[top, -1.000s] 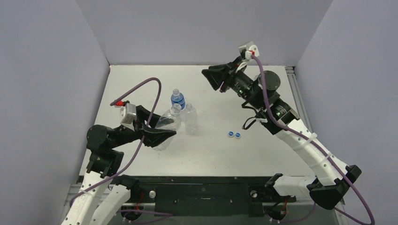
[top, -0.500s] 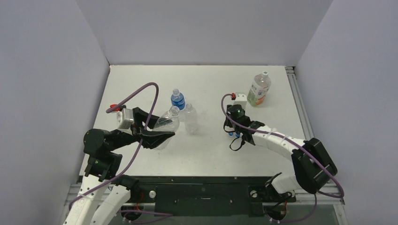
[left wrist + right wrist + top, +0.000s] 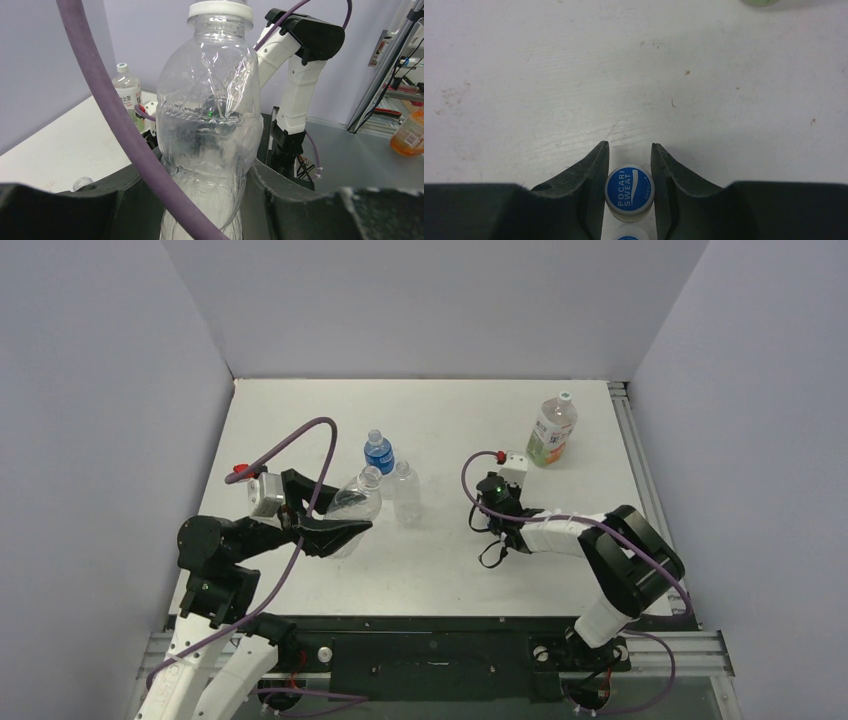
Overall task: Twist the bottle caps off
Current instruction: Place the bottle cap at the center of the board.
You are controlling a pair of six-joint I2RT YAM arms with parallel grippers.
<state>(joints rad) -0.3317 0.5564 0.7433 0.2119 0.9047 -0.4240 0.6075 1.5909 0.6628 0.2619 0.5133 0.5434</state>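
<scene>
**Both claws busy, lots of bare table around them**

The left gripper (image 3: 345, 528) is clenched around a plain bottle (image 3: 356, 503), holding it tilted over the left half of the table (image 3: 290, 420). In the left wrist view that bottle (image 3: 207, 125) fills the gap between the fingers (image 3: 125, 200).

It's tight there. Another plain bottle (image 3: 404, 492) stands just beside it, and the blue-labelled bottle (image 3: 378, 453) is right behind the pair.

The right gripper (image 3: 629, 147) is down at the table mid-right, pinching a blue cap (image 3: 629, 192) between both fingers. A second blue cap (image 3: 629, 234) sits touching it, closer to the wrist.

The orange-and-green-labelled bottle (image 3: 551, 432) has its white cap (image 3: 565, 396) on. It stands near the far right corner, close to the table's right edge and well apart from everything else.

There's open space along the far edge, in the far left corner, and across the near strip between the two arms.
</scene>
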